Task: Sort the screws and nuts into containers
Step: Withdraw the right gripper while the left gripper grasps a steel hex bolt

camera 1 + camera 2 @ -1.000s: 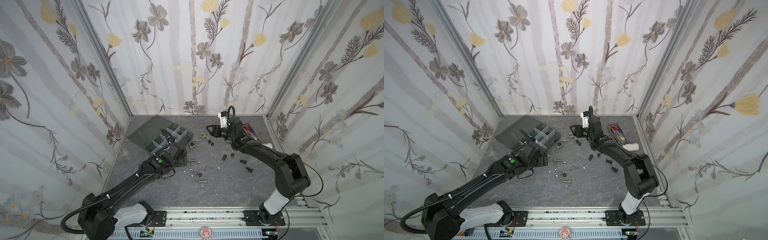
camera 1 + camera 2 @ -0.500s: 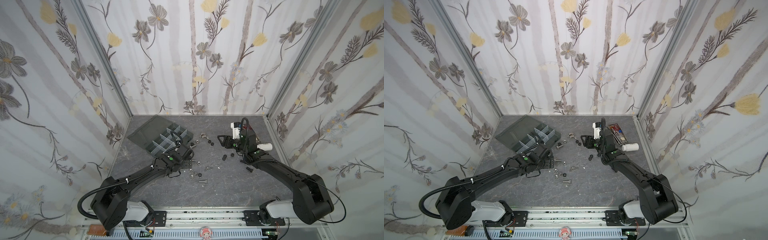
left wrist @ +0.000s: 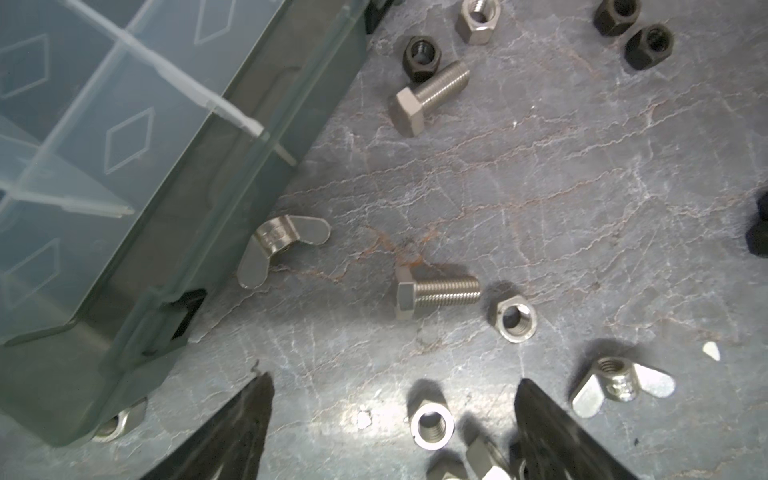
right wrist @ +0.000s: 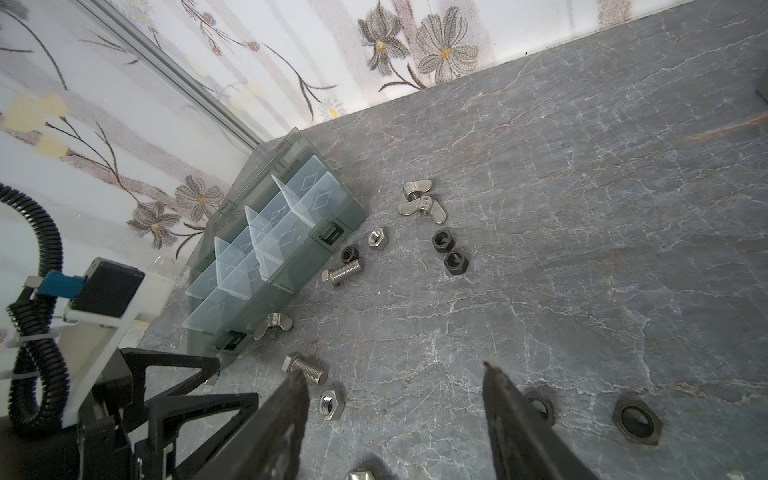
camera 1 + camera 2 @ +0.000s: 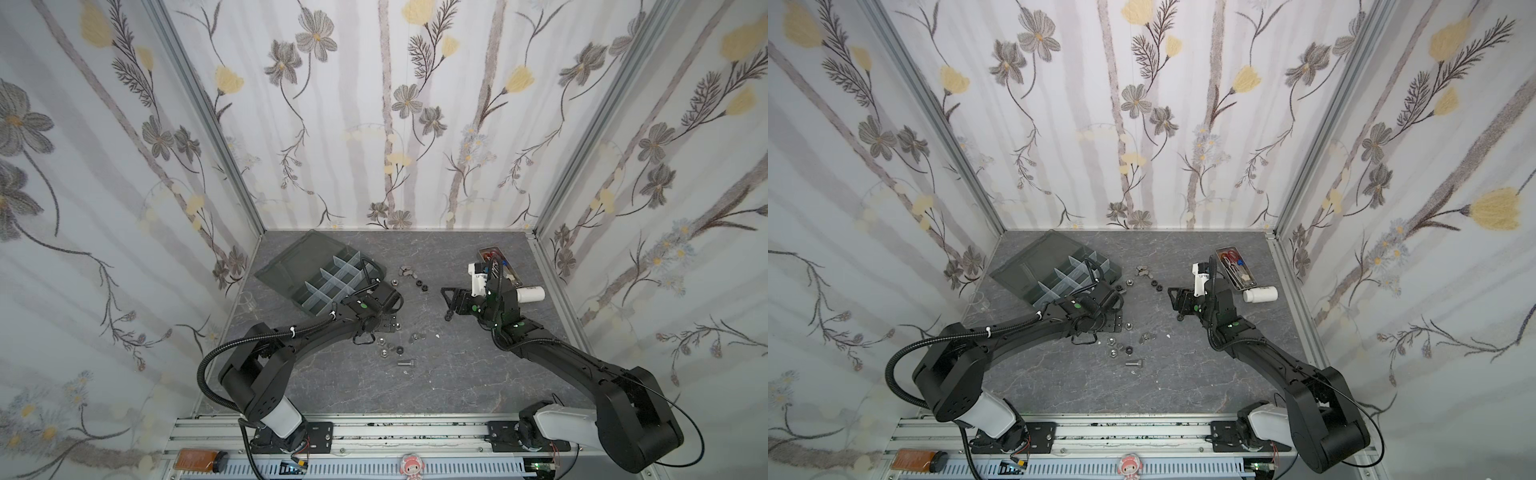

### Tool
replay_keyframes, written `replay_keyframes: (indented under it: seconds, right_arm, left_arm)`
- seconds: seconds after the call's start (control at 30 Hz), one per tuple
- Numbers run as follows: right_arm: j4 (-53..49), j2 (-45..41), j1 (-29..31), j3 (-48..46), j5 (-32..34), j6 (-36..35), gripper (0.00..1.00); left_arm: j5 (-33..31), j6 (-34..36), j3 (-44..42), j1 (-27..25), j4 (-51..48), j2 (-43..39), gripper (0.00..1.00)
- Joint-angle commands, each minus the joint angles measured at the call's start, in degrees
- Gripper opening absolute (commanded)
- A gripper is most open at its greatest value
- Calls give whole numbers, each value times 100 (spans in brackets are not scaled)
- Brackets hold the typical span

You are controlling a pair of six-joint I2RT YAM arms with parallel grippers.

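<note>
Your left gripper (image 3: 392, 380) hangs wide open and empty just above the grey marbled tabletop (image 3: 582, 187), beside the near right edge of the smoky-grey translucent plastic organizer box (image 3: 232, 174). Your right gripper (image 4: 392, 370) hovers further right, its jaws partly apart and holding nothing.

The hardware lies loose on the tabletop, just right of the box and nearer. The compartments that show look empty.

Just ahead of the left gripper a shiny silver hex-head bolt (image 3: 436, 293) lies on its side. A silver hex nut (image 3: 516, 318) sits near its threaded end, and a silver wing nut (image 3: 282, 249) lies just beside the box wall.

Expect these pieces to be hard, stiff, smooth steel, light but quick to roll or skid. I'd pinch the bolt across its threaded shank, where the ridges give some bite. Take the nuts across opposite flats, coming right down to the tabletop.
</note>
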Motion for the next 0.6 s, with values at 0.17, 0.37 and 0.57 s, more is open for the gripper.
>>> replay_keyframes:
  seconds: [0.17, 0.37, 0.57]
  right_arm:
    - [316, -59, 7, -63, 87, 16, 68]
    - [355, -56, 1, -95, 113, -14, 68]
    - [386, 6, 0, -94, 100, -14, 67]
  left_arm:
    - [-113, 235, 528, -22, -76, 701, 91]
    - [-132, 280, 746, -22, -49, 1089, 82]
    - [126, 345, 712, 43, 141, 1245, 80]
